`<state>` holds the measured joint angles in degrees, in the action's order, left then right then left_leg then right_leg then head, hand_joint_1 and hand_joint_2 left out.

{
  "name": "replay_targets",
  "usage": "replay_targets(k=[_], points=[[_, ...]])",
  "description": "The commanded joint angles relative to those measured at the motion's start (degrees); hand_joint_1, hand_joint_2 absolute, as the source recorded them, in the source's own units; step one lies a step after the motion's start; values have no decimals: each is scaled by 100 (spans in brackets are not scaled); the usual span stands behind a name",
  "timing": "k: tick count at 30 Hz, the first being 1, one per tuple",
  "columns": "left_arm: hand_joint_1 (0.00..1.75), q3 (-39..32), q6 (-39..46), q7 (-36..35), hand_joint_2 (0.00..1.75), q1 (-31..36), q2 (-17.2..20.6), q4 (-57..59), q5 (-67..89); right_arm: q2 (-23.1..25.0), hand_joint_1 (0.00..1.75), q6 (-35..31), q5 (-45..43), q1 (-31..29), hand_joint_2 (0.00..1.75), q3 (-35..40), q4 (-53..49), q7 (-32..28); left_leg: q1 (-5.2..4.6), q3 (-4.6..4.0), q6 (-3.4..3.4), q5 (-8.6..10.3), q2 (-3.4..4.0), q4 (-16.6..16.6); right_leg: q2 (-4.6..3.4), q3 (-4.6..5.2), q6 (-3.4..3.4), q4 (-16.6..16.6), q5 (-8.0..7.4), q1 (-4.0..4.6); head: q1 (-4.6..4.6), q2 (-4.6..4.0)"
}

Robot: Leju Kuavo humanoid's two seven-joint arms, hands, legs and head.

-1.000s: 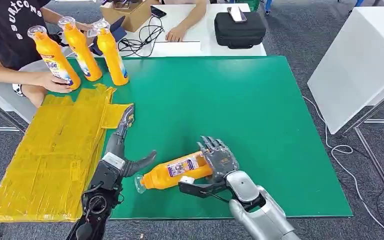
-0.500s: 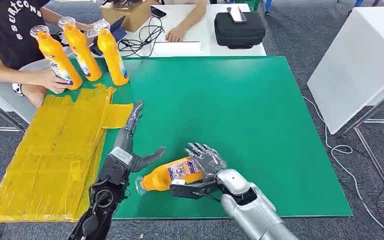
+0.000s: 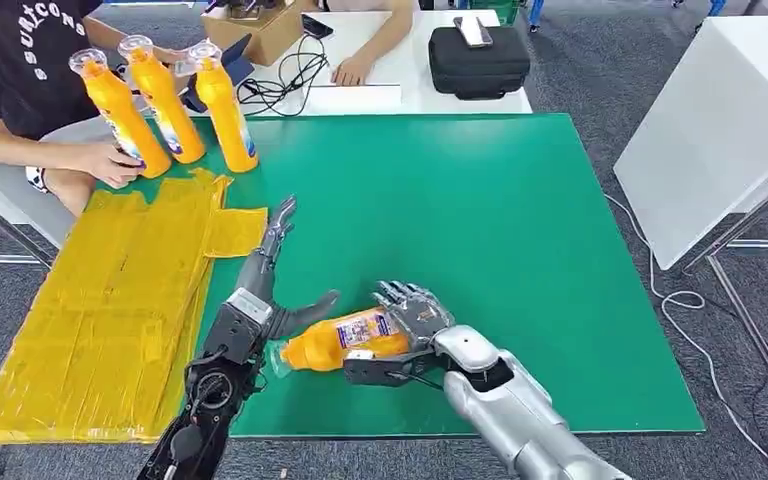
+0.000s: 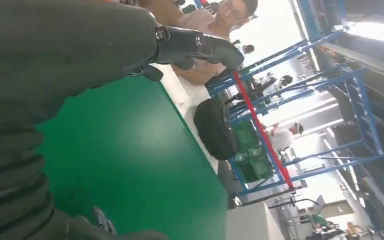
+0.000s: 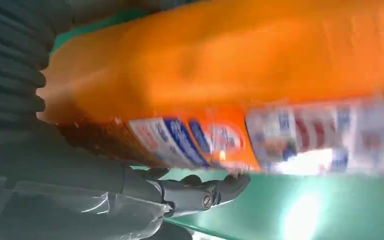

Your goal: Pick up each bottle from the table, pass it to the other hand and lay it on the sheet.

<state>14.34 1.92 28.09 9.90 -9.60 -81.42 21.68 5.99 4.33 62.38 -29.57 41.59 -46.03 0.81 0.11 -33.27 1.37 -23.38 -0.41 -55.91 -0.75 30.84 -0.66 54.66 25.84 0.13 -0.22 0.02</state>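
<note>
An orange bottle [image 3: 345,341] lies on its side above the near part of the green table [image 3: 480,220], gripped around its labelled body by the robot's right hand [image 3: 412,318], cap end pointing toward the left hand [image 3: 265,300]. That left hand is held flat and spread, fingers [image 3: 278,225] stretched away across the table and thumb [image 3: 310,308] angled out just beside the bottle's neck; it holds nothing. The right wrist view shows the orange body and its label [image 5: 220,137] pressed close against the palm, the fingers reaching along beneath. Beside the left arm lies the yellow sheet [image 3: 100,310], draped over the table's near left corner. At the far left edge a person's hand [image 3: 108,160] steadies one of three upright orange bottles [image 3: 165,100] standing at the sheet's far end.

The handover looks the risky step. With the left hand spread and only its thumb near the neck, the bottle could drop to the table if the right hand lets go before those fingers close, and a smooth rounded body may roll once loose. A grasp taken only at the narrow neck could let the heavier base swing down. The sheet's rumpled folds may also let a laid bottle roll off its edge
</note>
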Motion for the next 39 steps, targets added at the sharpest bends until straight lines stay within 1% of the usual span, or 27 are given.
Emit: replay_targets(k=[1, 2, 5, 6, 7, 8, 10, 11, 12, 13, 14, 15, 16, 18, 19, 23, 24, 25, 26, 27, 28, 29, 31, 33, 34, 39], points=[[0, 158, 24, -54, 175, 230, 122, 239, -55, -194, 175, 120, -45, -288, 175, 315, 1021, -2, 6, 23, -4, -2, -16, 6, 26, -35, -9, -16, 3, 6, -2, 0], [0, 169, 28, -54, 175, 211, 135, 203, -55, -215, 175, 90, -64, -278, 175, 284, 1028, 9, 3, 17, -2, 1, -16, 7, 22, -26, -6, -13, 2, 3, 0, 0], [0, 192, 38, -51, 175, 113, 169, 108, -59, -289, 175, -2, -77, -174, 175, 251, 951, 31, 9, 36, -4, -2, -26, 10, 36, -51, -11, -25, 4, 8, 0, 0], [0, 193, 84, -25, 175, 9, 197, 26, -52, -315, 175, -168, -14, -75, 175, 234, 885, 163, 5, 34, -1, 0, -20, 8, 25, -45, -6, -17, 3, 2, 0, 0], [0, 201, 109, 15, 175, -93, 220, -40, -44, -297, 175, -304, 26, 16, 175, 200, 872, 262, 5, 41, -2, -1, -23, 11, 29, -53, -7, -21, 3, 2, 0, 0], [0, 200, 116, 41, 175, -124, 209, -71, -32, -229, 175, -478, -54, 99, 175, 14, 845, 327, 7, 52, -3, -3, -22, 17, 31, -67, -9, -31, 4, 3, -2, 0], [0, 194, 65, 104, 175, -246, 209, -239, -68, -195, 175, -1102, -287, 407, 175, -434, 440, 302, 5, 53, -3, -4, -22, 17, 29, -68, -7, -28, 5, 0, 0, 0], [0, 184, 48, 106, 175, -293, 221, -311, -79, -227, 175, -1065, -279, 499, 175, -498, 253, 305, 2, 45, -2, -3, -22, 11, 26, -58, -4, -18, 5, -3, 0, 0], [0, 154, -49, 86, 175, -349, 222, -379, -200, -216, 175, -1303, -464, 689, 175, -763, -106, 247, 6, 50, -3, -6, -25, 14, 32, -66, -6, -25, 8, 0, -2, 0], [0, 108, -122, 64, 175, -431, 232, -472, -307, -223, 175, -1371, -537, 829, 175, -904, -374, 181, 6, 44, -3, -4, -24, 10, 30, -58, -5, -21, 6, 0, 0, 0], [0, 2, -361, -48, 175, -562, 245, -624, -715, -171, 175, -1698, -881, 1121, 175, -1258, -838, -79, 1, 37, -2, -2, -23, 8, 26, -48, -4, -14, 5, -5, -2, 0], [0, -21, -385, -61, 175, -628, 282, -724, -750, -203, 175, -1672, -864, 1221, 175, -1301, -1045, -63, 5, 43, -4, -7, -23, 8, 29, -56, -5, -19, 8, -1, 0, 0], [0, -175, -515, -139, 175, -745, 302, -884, -1172, -60, 175, -1995, -1799, 1638, 175, -1850, -1686, -601, 7, 50, -6, -12, -20, 11, 29, -63, -5, -23, 12, 2, -2, 0], [0, -348, -716, -197, 175, -750, 364, -1009, -1755, -47, 175, -2186, -2356, 1962, 175, -2136, -2258, -881, 7, 44, -7, -14, -19, 8, 27, -58, -4, -19, 13, 2, 2, 0], [0, -402, -749, -235, 175, -612, 387, -991, -1958, -1, 175, -2293, -2854, 2104, 175, -2355, -2522, -1097, 4, 34, -7, -15, -9, 3, 15, -43, -2, -8, 12, -1, 2, 0], [0, -383, -758, -298, 175, -481, 379, -923, -2003, -32, 175, -2262, -2889, 2090, 175, -2350, -2531, -1092, -1, -13, -5, -5, -20, 2, 22, 4, -2, -2, 7, -3, -4, 0], [0, -383, -758, -298, 175, -481, 379, -923, -2003, -32, 175, -2262, -2889, 2090, 175, -2350, -2531, -1092, 1, -6, -7, -11, -17, 0, 21, -5, -3, -3, 11, 0, -2, 0], [0, -356, -732, -302, 175, -459, 386, -887, -2030, 108, 175, -2445, -3324, 2135, 175, -2539, -2594, -1408, 0, -7, -4, -8, -15, 2, 17, -2, -3, -4, 7, 0, -2, 0], [0, -301, -725, -352, 175, -382, 431, -851, -2144, 88, 175, -2631, -3568, 2153, 175, -2593, -2567, -1563, 5, 1, -6, -14, -12, -1, 18, -12, -5, -6, 11, 6, 2, 0], [0, -249, -749, -389, 175, -325, 486, -838, -2276, 67, 175, -2746, -3913, 2261, 175, -2666, -2736, -1704, 2, -7, -4, -9, -12, 1, 15, -1, -4, -2, 8, 3, -2, 0], [0, -221, -714, -393, 175, -259, 512, -809, -2347, 36, 175, -2854, -4094, 2363, 175, -2731, -2891, -1821, 4, 3, -6, -14, -13, 0, 19, -13, -5, -3, 13, 5, -2, 0], [0, -231, -589, -384, 175, -218, 498, -800, -2403, 86, 175, -2973, -4474, 2514, 175, -2893, -3142, -2046, 3, -11, -5, -6, -22, 0, 26, 2, -4, -2, 9, 4, -2, 0], [0, -210, -500, -407, 175, -159, 513, -721, -2642, 142, 175, -3277, -4969, 2658, 175, -3112, -3314, -2448, 8, 2, -8, -18, -40, -7, 49, -21, -7, -3, 23, 9, 0, 0], [0, -256, -414, -393, 175, -73, 489, -575, -2793, 170, 175, -3397, -5464, 2653, 175, -3249, -3264, -2779, 3, -7, -4, -9, -27, 1, 31, -5, -5, -5, 11, 3, 0, 0], [0, -264, -404, -394, 175, -16, 475, -497, -2826, 200, 175, -3463, -5662, 2637, 175, -3321, -3237, -2977, 5, 2, -5, -14, -26, 1, 32, -17, -7, -8, 15, 5, 0, 0], [0, -178, -345, -418, 175, -56, 429, -527, -2714, 288, 175, -3446, -5745, 2424, 175, -3199, -2987, -3052, 2, -4, -6, -8, -13, 3, 20, -4, -4, -5, 8, 0, -2, 0]])
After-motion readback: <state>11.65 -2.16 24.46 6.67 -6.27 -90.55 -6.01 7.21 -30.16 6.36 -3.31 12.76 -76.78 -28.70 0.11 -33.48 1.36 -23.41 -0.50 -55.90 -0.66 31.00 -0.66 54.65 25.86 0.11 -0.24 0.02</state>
